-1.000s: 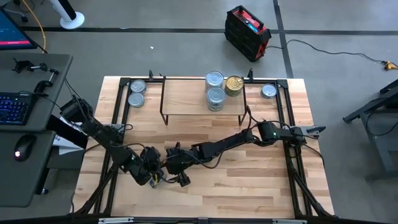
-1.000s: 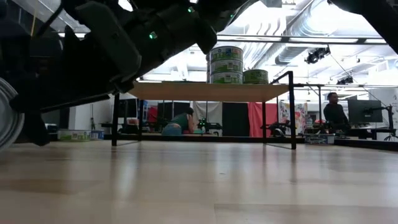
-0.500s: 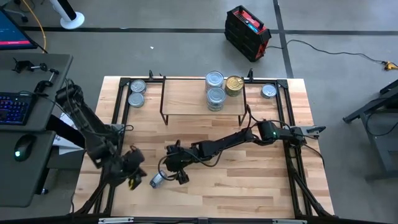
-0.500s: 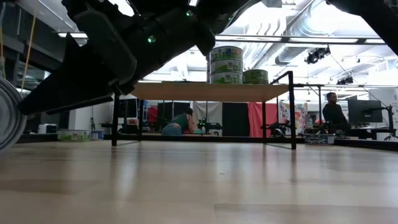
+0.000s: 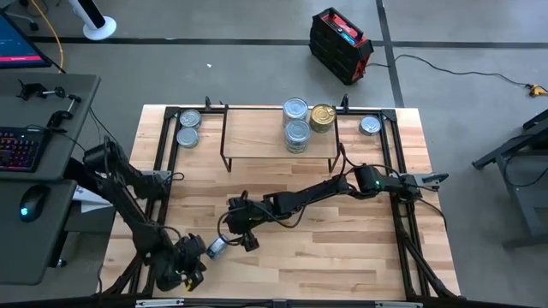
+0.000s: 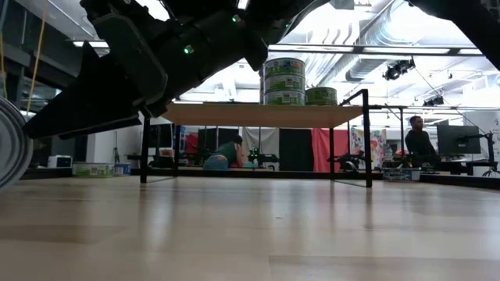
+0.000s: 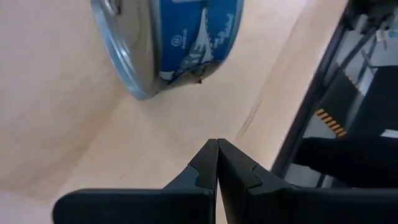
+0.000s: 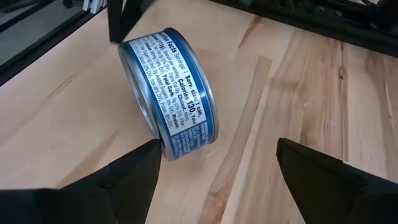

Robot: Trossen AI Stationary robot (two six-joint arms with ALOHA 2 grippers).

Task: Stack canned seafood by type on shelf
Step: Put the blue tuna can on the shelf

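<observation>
A blue-sided, silver-lidded can (image 5: 216, 248) stands on its curved side on the table near the front; it also shows in the right wrist view (image 8: 168, 93), the left wrist view (image 7: 174, 43) and the low view (image 6: 8, 144). My right gripper (image 5: 233, 239) (image 8: 217, 155) is open just short of it. My left gripper (image 5: 195, 259) (image 7: 216, 149) is shut and empty, off to the can's near-left. On the shelf (image 5: 257, 128) two silver-lidded stacks (image 5: 296, 121) stand beside a gold tin (image 5: 323, 115). My right gripper comes slanting down from the table's right. One fingertip (image 8: 149, 152) stands right at the can's lower rim (image 8: 171, 149); I cannot tell whether it touches. The other finger is well clear of the can.
Two tins (image 5: 188, 127) sit on the table left of the shelf and one (image 5: 370, 125) to its right. Black frame rails (image 5: 163, 171) run along the table's left and right sides. Bare wood lies between the shelf and the arms.
My left gripper has drawn away from the can and from the right gripper, toward the table's near left corner. The can has stayed where it was, and now shows uncovered on the table.
</observation>
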